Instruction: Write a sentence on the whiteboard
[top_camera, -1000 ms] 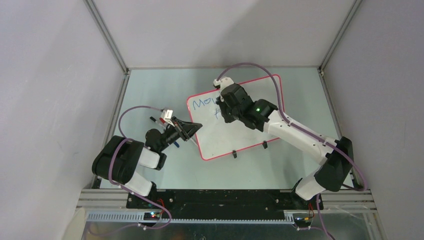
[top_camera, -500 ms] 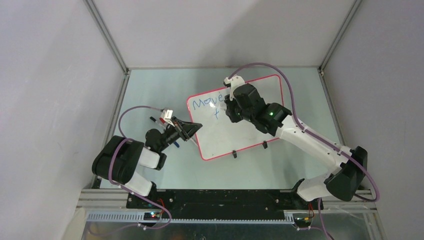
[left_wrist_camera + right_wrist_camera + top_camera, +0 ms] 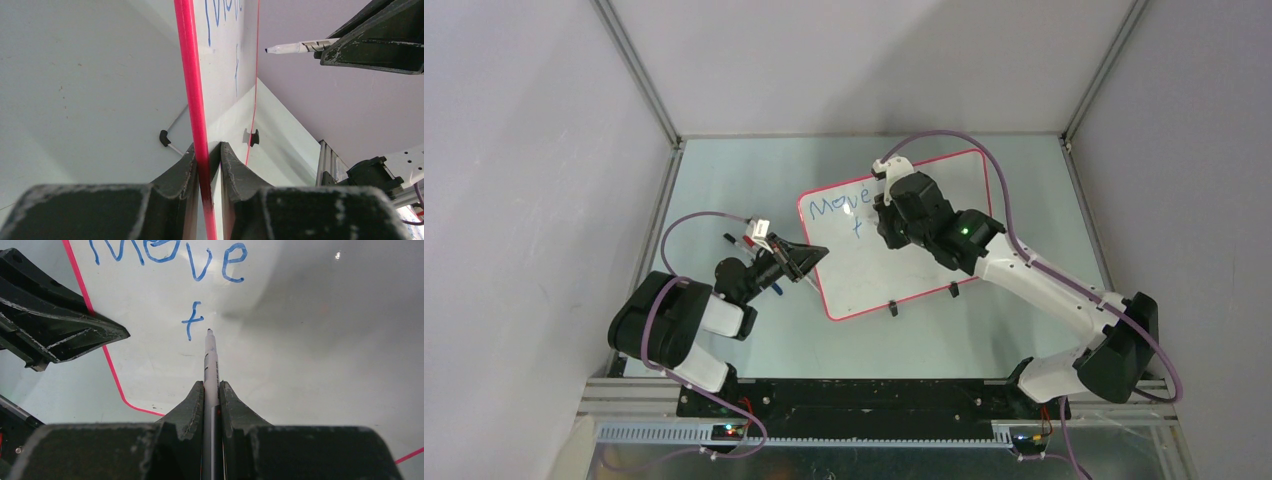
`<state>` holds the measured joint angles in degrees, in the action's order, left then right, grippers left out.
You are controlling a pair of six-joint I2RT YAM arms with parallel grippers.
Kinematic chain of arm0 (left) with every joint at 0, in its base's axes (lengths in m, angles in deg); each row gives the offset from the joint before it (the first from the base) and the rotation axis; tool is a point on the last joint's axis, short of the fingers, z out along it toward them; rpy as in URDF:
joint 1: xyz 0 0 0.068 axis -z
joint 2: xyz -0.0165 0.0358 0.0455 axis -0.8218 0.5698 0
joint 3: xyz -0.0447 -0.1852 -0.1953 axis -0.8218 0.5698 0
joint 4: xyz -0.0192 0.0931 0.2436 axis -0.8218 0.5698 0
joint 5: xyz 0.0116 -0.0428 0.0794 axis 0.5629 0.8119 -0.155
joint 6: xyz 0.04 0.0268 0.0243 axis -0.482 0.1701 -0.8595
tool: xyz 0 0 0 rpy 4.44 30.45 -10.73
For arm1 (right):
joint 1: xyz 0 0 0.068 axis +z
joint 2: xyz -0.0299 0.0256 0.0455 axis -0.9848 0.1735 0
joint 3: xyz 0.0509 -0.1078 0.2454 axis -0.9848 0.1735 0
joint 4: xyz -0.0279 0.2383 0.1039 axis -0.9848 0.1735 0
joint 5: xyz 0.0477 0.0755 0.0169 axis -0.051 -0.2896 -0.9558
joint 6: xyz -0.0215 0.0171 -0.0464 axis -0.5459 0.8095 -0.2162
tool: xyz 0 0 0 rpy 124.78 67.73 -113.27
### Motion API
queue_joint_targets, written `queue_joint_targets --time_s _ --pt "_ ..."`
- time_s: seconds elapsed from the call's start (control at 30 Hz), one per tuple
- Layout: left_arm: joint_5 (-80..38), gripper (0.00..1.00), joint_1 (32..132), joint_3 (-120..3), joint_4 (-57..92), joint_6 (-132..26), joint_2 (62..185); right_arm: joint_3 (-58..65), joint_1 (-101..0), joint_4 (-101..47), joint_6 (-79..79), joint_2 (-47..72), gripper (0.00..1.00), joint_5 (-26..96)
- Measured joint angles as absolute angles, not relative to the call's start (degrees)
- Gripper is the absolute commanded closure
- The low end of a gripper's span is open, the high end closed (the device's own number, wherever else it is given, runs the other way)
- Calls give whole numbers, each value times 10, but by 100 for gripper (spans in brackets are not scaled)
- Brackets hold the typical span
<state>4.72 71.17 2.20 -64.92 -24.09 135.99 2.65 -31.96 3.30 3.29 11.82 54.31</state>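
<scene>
The whiteboard [image 3: 894, 270], white with a thin red frame, lies tilted on the table. In blue it carries the sentence's start, "Move" [image 3: 836, 204] with an "f" [image 3: 858, 228] below. My left gripper [image 3: 812, 262] is shut on the whiteboard's left edge; in the left wrist view the red frame [image 3: 192, 75] runs between the closed fingers [image 3: 206, 148]. My right gripper [image 3: 212, 386] is shut on a white marker [image 3: 211, 360]. Its tip is just right of the "f" [image 3: 192, 320]; whether it touches the board I cannot tell.
Two black clip feet [image 3: 892, 308] [image 3: 953, 290] sit on the board's near edge. Loose markers [image 3: 742, 243] lie on the table left of my left gripper. Grey enclosure walls with metal corner posts [image 3: 639, 70] close in the table.
My right gripper has moved right across the board with the marker, uncovering the end of "Move"; over the last half second it barely shifted. The left arm has stayed still.
</scene>
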Motion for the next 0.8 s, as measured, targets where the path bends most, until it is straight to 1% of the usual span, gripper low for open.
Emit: queue_joint_targets --time_s 0.23,0.53,0.8 --pt "47 83 712 22 -649 -241 1360 27 -309 31 32 118 100 564" --pt "47 83 712 22 -649 -241 1360 27 -290 12 23 122 100 568" --pt "47 84 712 22 -649 -241 1360 27 -287 8 21 150 100 576"
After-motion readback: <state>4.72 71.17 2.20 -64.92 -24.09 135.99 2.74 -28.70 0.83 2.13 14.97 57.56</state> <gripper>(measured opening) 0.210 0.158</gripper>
